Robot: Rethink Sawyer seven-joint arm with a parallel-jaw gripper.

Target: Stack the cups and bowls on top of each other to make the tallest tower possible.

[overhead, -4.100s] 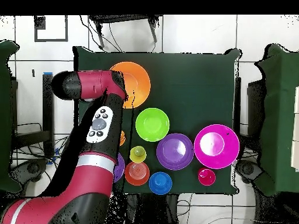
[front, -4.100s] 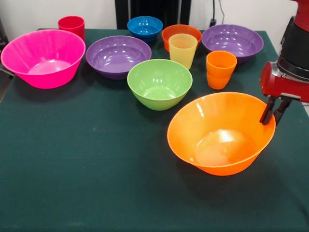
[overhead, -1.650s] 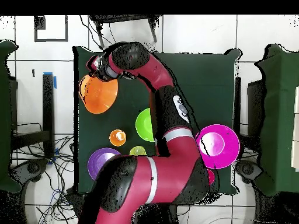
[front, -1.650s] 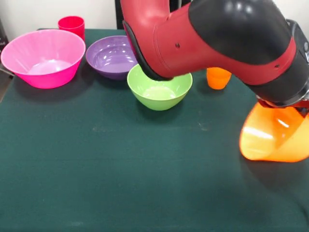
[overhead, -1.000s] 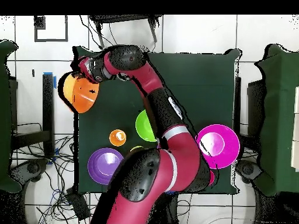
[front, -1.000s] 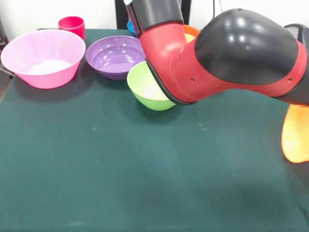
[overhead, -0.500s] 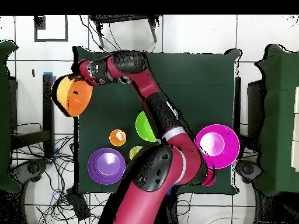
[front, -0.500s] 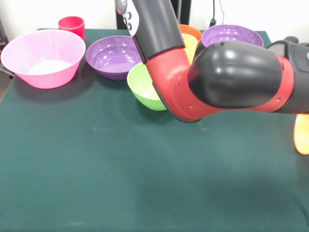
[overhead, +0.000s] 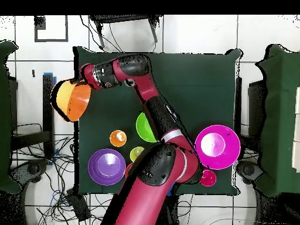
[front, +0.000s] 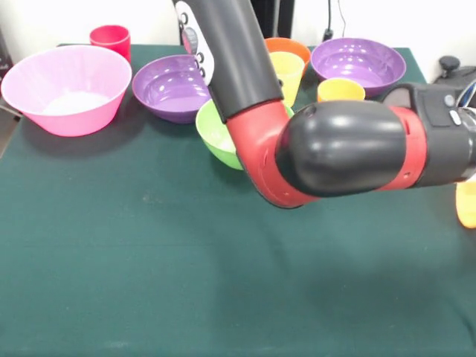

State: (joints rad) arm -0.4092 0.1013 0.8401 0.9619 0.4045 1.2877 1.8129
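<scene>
My gripper is shut on the rim of the big orange bowl and holds it tilted on its side over the table's left edge in the overhead view. In the front view only a sliver of this bowl shows at the right edge, and the gripper is out of the picture. The big pink bowl, red cup, two purple bowls, green bowl, small orange-red bowl, pale yellow cup and orange cup stand along the robot's side. The blue bowl is hidden.
My arm stretches across the dark green table and covers part of the green bowl. In the overhead view the arm runs from the base to the far left corner of the table.
The arm has swung the big orange bowl further out past the table's edge and tipped it over more. The orange cup shows again behind the arm.
</scene>
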